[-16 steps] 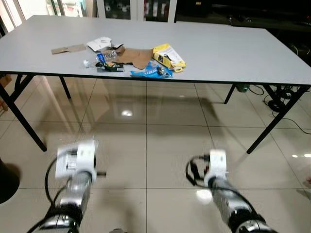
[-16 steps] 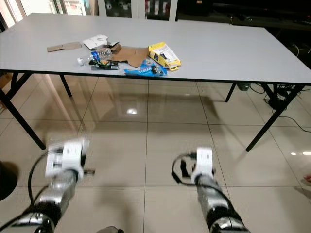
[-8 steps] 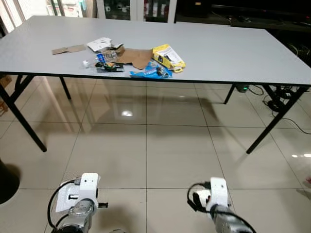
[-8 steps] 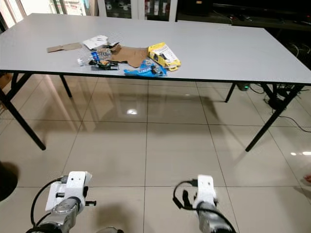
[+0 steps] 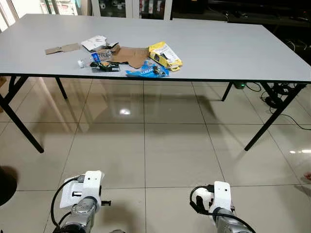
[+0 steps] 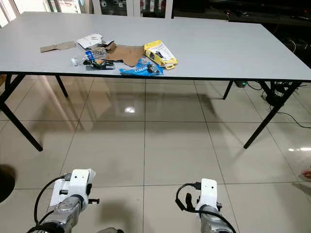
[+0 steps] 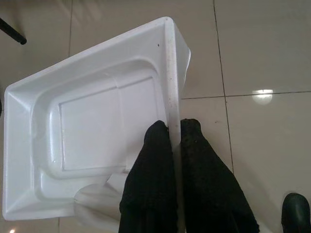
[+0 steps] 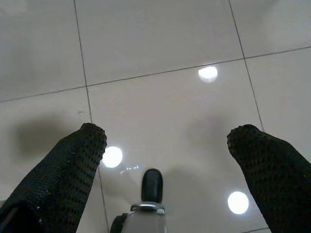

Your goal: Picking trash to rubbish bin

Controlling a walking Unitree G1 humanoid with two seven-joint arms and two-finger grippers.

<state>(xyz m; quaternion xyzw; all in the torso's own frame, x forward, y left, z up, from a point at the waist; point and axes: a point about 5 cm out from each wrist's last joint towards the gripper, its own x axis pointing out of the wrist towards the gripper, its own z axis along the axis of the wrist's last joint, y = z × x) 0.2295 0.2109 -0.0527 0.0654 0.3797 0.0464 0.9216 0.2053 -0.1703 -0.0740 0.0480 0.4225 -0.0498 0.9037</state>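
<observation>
Trash lies in a heap on the left half of the grey table (image 5: 233,48): a yellow packet (image 5: 165,54), a blue wrapper (image 5: 147,72), brown cardboard (image 5: 131,55), a small bottle (image 5: 90,60), white paper (image 5: 95,42) and a cardboard strip (image 5: 62,48). In the left wrist view my left gripper (image 7: 175,127) is shut on the rim of a white tray (image 7: 92,126), held over the tiled floor. My right gripper (image 8: 167,138) stands open above bare tiles with nothing between its fingers. Both arms hang low, well short of the table; the left arm (image 5: 81,196) and right arm (image 5: 217,199) show at the bottom edge.
Glossy tiled floor (image 5: 175,145) stretches between me and the table. Black table legs (image 5: 22,126) stand at left and right (image 5: 265,121). Cables (image 5: 282,99) lie under the table's right end. A dark round thing (image 5: 5,184) sits on the floor at the left edge.
Both arms have dropped toward the bottom of the eye views over the last second. The picture has shifted slightly; the trash on the table lies as before.
</observation>
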